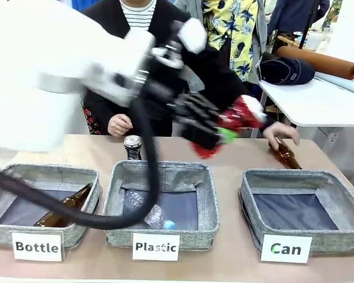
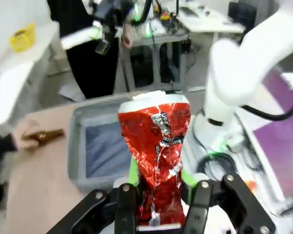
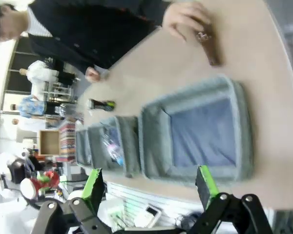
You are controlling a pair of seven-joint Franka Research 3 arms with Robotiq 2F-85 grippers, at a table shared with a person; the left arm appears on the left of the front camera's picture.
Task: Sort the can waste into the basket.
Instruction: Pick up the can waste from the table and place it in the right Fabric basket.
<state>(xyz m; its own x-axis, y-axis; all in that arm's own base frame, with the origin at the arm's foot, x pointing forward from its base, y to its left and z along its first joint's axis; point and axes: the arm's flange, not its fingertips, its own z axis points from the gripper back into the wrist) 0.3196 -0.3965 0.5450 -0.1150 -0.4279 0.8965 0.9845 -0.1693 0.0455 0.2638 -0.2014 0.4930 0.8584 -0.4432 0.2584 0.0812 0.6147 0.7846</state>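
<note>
the left gripper (image 2: 158,192) is clamped on the crushed red can (image 2: 156,131), held in the air left of the "can" basket (image 1: 295,174). the right gripper (image 3: 150,179) hangs wide open off to the side of that basket. the dark can (image 1: 133,146) stands on the table beyond the "plastic" basket (image 1: 165,171).

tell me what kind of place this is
Likely a robotics lab staging waste sorting: Bottle bin, Plastic bin and Can bin on a table, and a white arm whose left claw grips a red can.
</note>
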